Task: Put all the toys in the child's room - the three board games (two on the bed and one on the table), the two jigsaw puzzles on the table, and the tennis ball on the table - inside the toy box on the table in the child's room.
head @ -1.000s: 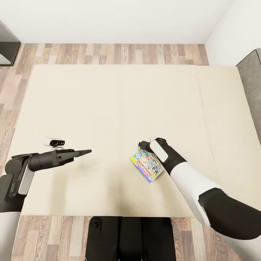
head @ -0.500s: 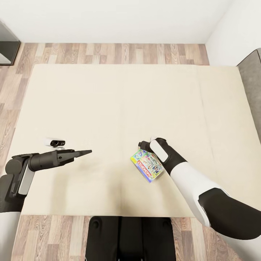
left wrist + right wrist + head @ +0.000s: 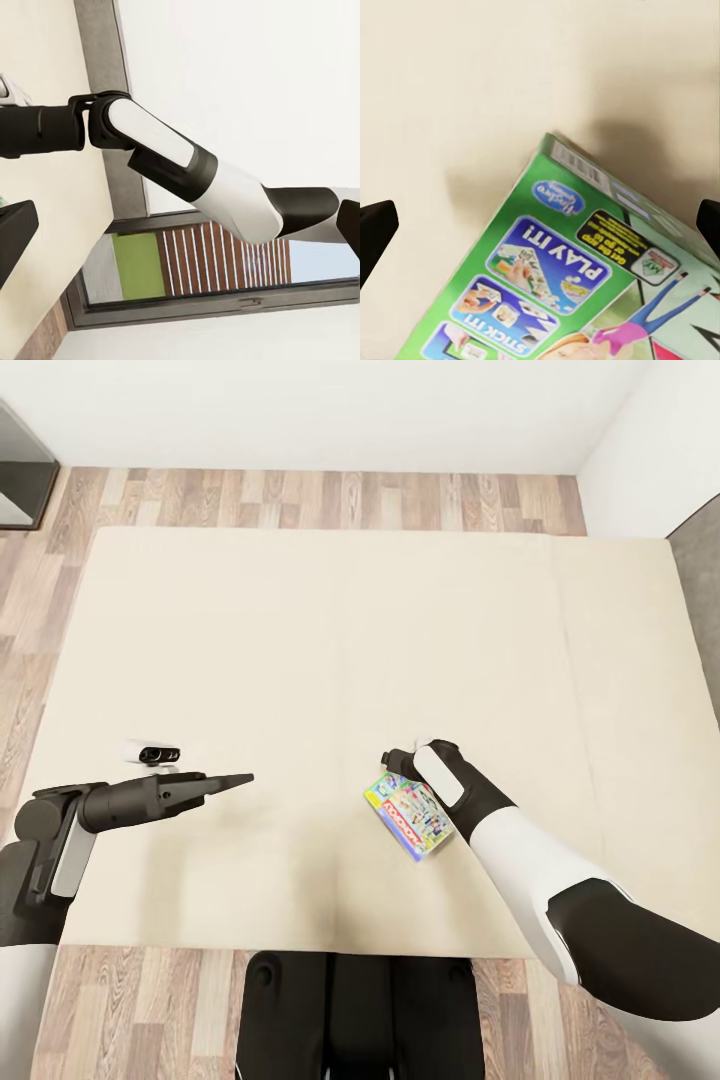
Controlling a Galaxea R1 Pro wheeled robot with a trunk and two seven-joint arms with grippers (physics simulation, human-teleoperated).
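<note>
beige bed [image 3: 300,640], monopoly box [image 3: 410,817] mid-mattress

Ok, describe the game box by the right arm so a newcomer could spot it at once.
Start at the wide beige bed. Toward its near edge, at the tip of the right gripper, sits a small flat board game. Its bright green, colourfully printed box with a red banner stands out on the plain mattress.

Bed [image 3: 330,640]: beige mattress spanning the view, wood-plank floor around it.
Right hand [image 3: 400,775]: over the mattress, at the Monopoly board game [image 3: 410,818], which is tilted.
Left hand [image 3: 232,781]: fingers wide open, apart from the game.
</note>
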